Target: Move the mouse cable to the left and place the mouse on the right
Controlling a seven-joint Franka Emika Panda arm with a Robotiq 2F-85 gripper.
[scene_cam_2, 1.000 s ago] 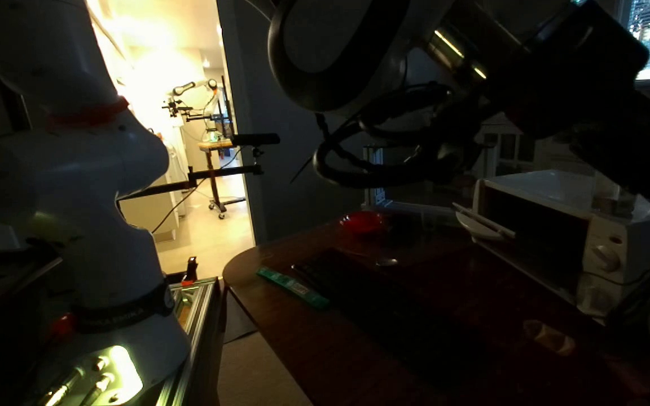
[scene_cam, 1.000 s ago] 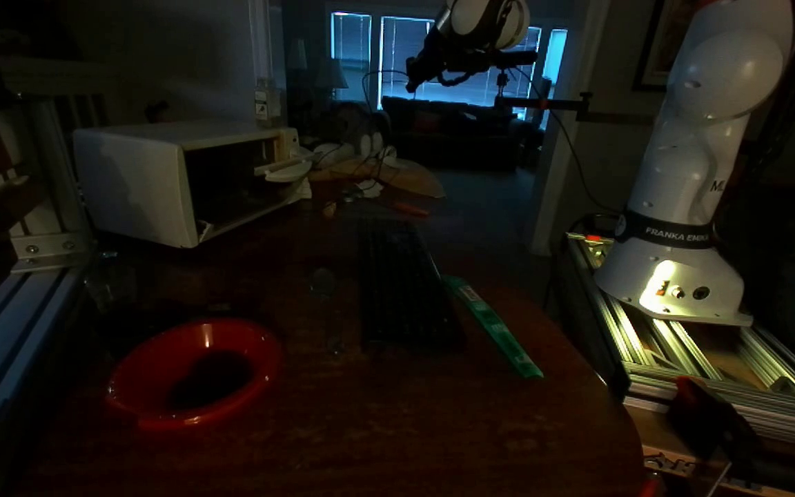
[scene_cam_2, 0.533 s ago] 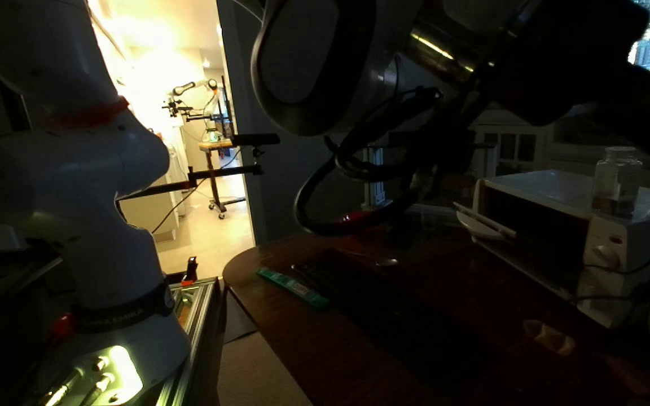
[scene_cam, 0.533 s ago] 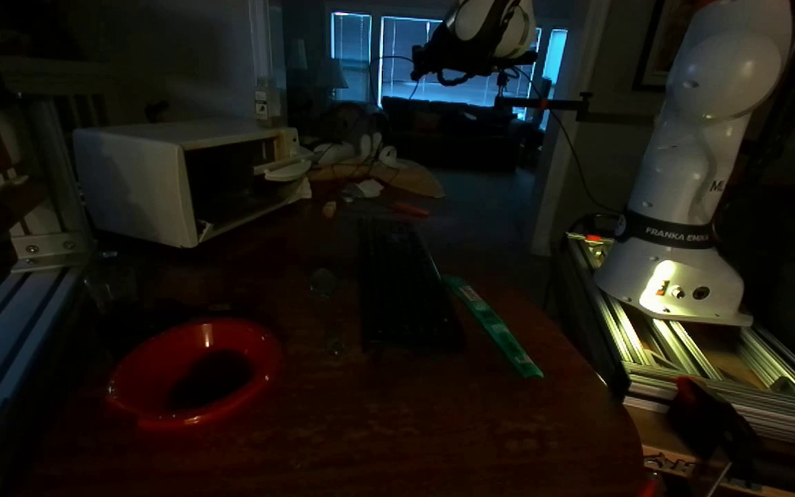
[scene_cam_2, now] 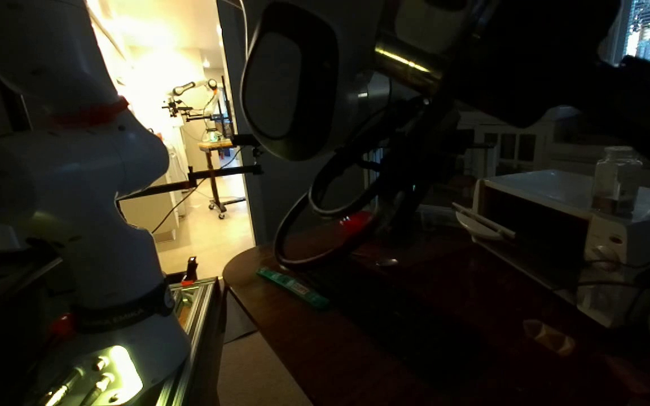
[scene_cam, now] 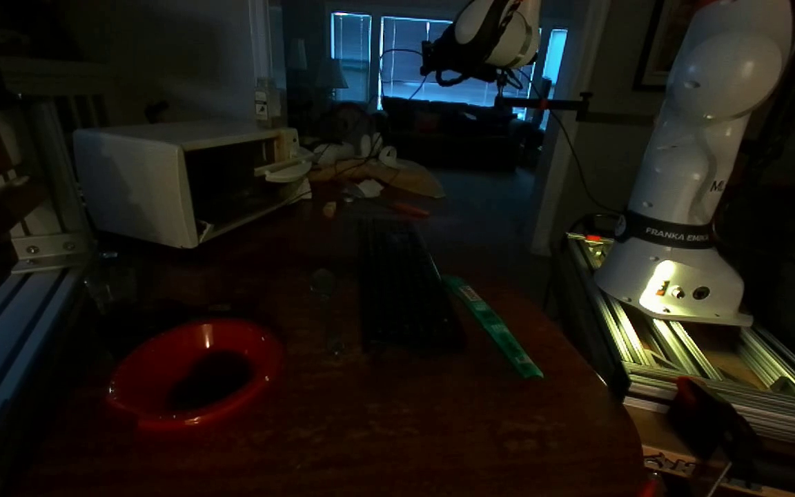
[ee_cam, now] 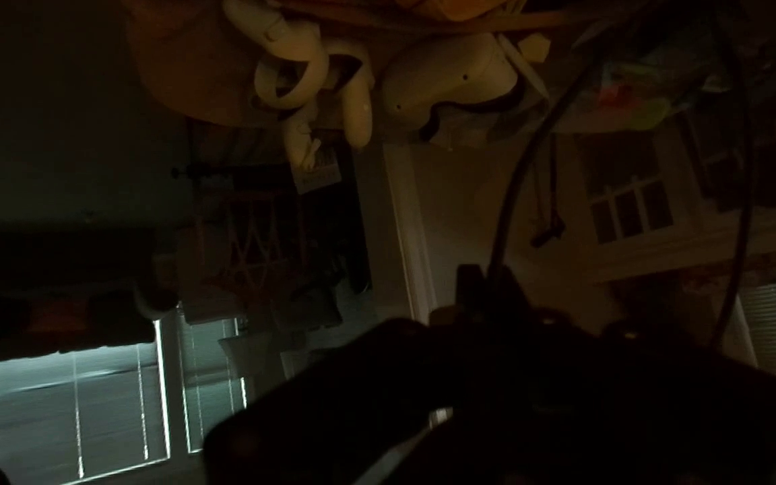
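At the near end of the wooden table (scene_cam: 508,428) in an exterior view sits a red bowl (scene_cam: 135,373), with a dark patch inside too dim to name. Farther along, a spoon (scene_cam_2: 386,262) lies near the black keyboard (scene_cam: 408,290), which takes up the middle; a green strip (scene_cam: 494,328) lies aslant just beside its other flank. Along one side stands an open-fronted white oven (scene_cam: 128,179), a white plate (scene_cam_2: 480,226) at its mouth and a glass jar (scene_cam_2: 615,183) on top. A black hose (scene_cam_2: 305,265) looping from the robot arm (scene_cam: 673,159) partly covers the bowl in an exterior view. Raised well above the table, the gripper (ee_cam: 490,283) pinches a dark cable (ee_cam: 510,194) between its fingertips; where the mouse lies, I cannot tell. Past it are a white headset (ee_cam: 448,71) and controllers (ee_cam: 317,57), then a couch (scene_cam: 466,134) and windows (scene_cam: 408,31).
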